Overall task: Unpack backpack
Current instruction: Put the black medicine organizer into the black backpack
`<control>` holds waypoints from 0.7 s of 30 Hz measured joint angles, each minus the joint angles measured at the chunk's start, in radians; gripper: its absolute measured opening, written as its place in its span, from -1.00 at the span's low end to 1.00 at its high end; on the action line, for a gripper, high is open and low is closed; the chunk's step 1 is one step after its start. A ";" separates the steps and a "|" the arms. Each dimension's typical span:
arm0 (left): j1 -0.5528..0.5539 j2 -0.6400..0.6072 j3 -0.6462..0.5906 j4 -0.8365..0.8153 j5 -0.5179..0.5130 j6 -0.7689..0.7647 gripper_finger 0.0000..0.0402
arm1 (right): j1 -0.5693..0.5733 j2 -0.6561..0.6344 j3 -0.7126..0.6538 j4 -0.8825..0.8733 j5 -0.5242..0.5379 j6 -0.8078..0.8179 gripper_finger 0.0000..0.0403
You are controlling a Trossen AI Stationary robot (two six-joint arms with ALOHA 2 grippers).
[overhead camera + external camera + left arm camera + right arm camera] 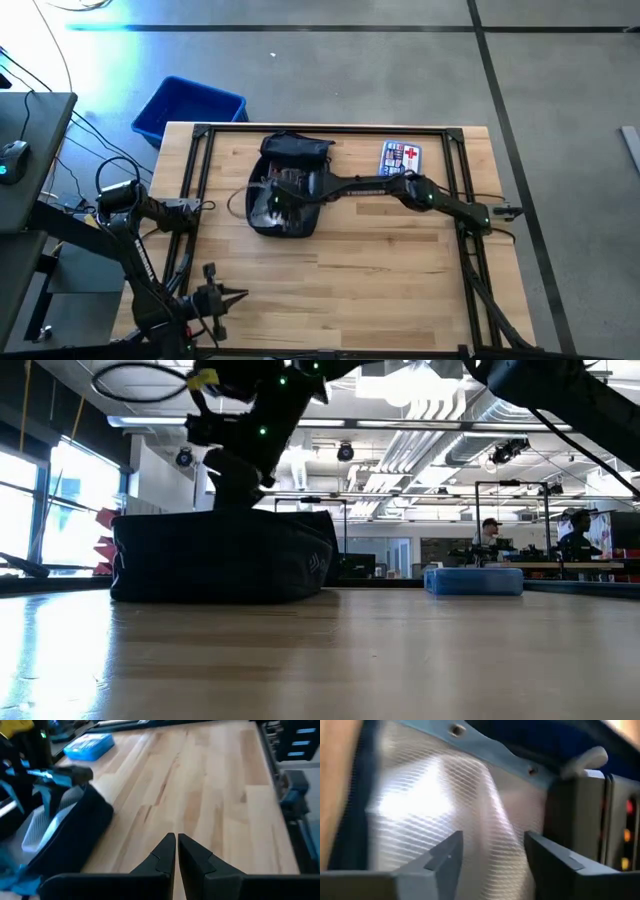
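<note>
Backpack (290,185) lies on the wood desk (380,260), left of centre toward the far edge, mouth open upward. R gripper (272,200) reaches across from the right and is down inside the opening. L gripper (232,294) waits near the front-left corner, well apart from the bag.

Right wrist view only: R jaws part open, straddling a ribbed clear zip pouch (445,810) w/ blue edging; contact not clear, can't say it's gripped. A dark box sits just beside the pouch, kind unclear. Left wrist view only: L jaws closed tip to tip, nothing between.

High view: first-aid pouch (400,157) w/ red cross near the far-right edge; blue plastic bin (188,108) on the floor off the far-left corner. Low view hides the bin and the bag's interior; shows the bag's side logo, people at benches far behind.
</note>
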 joint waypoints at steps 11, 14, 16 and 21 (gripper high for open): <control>0.005 -0.002 -0.006 0.012 0.009 -0.012 -1.00 | -0.136 0.002 0.000 0.041 0.190 0.144 -0.62; 0.005 -0.002 -0.006 0.019 0.010 -0.003 -1.00 | -0.139 0.002 0.000 0.046 0.247 0.167 -0.65; 0.005 -0.002 -0.006 0.022 0.009 -0.003 -1.00 | -0.143 0.002 0.000 0.047 0.238 0.169 -0.66; 0.026 0.001 -0.006 -0.005 0.001 0.003 -1.00 | -0.129 0.002 0.000 0.009 0.138 0.143 -0.66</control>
